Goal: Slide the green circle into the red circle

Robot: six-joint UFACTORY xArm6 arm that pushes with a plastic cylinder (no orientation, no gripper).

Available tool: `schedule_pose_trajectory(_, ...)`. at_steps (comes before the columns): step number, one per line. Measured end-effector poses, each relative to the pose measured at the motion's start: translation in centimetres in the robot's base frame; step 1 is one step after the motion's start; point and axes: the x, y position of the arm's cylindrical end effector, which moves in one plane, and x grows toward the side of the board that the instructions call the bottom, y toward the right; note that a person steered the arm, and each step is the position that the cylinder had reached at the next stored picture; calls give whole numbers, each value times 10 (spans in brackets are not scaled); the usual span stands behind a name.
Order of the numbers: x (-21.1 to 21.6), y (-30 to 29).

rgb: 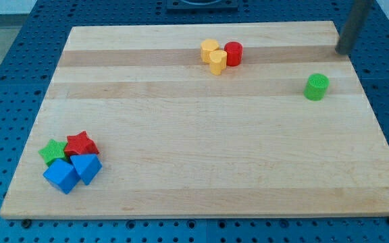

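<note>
Hovering: my tip [344, 50] beyond green circle [317, 88]

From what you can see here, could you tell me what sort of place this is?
Probably a robotics lab bench: a wooden board on a blue perforated table, small coloured blocks such as the green circle, and my tip.

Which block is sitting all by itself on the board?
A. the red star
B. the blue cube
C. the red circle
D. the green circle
D: the green circle stands alone near the view's right edge, below and left of my tip, while the red circle touches yellow blocks and the others huddle at the view's bottom left.
</note>
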Motion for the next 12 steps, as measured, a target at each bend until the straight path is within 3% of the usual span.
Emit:
schedule_pose_trajectory(4,85,-23)
schedule_pose_trajectory(11,83,-99)
schedule_pose_trajectory(12,59,-117)
